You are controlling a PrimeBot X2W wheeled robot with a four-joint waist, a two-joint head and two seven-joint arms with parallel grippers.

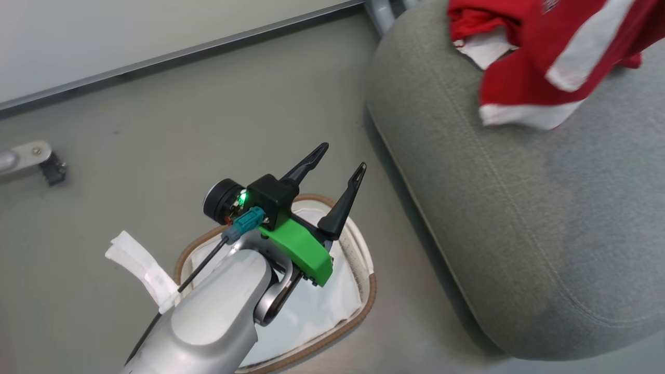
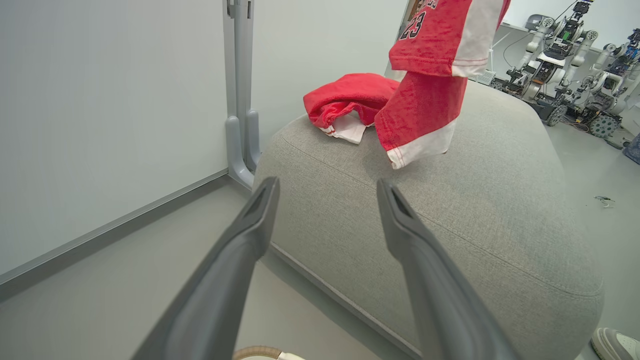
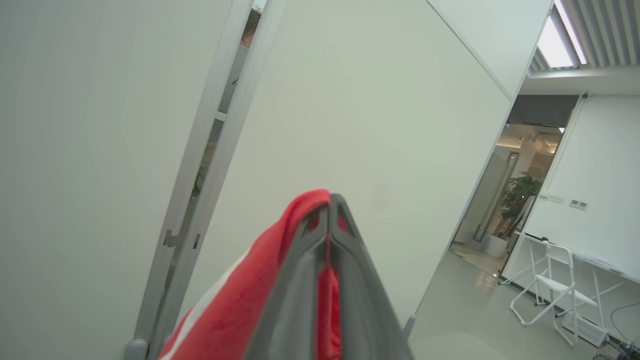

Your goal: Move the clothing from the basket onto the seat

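My left gripper (image 1: 343,156) stands open and empty above the basket (image 1: 366,304), which shows its brown rim and white lining. To its right is the grey seat (image 1: 519,218). In the left wrist view the open left gripper (image 2: 326,187) points at the seat (image 2: 465,235). One piece of red clothing (image 2: 350,95) lies bunched on the seat's far end. A second red and white garment (image 2: 425,105) hangs over the seat, its white hem at the cushion's top. My right gripper (image 3: 330,202) is shut on this red clothing (image 3: 235,310). The clothing (image 1: 524,72) is blurred in the head view.
A white cloth strip (image 1: 137,262) sticks out left of the basket. A metal foot (image 1: 31,158) rests on the floor at far left. A grey post (image 2: 242,100) stands by the wall behind the seat. Other robots (image 2: 565,40) and a shoe (image 2: 615,342) are on the right.
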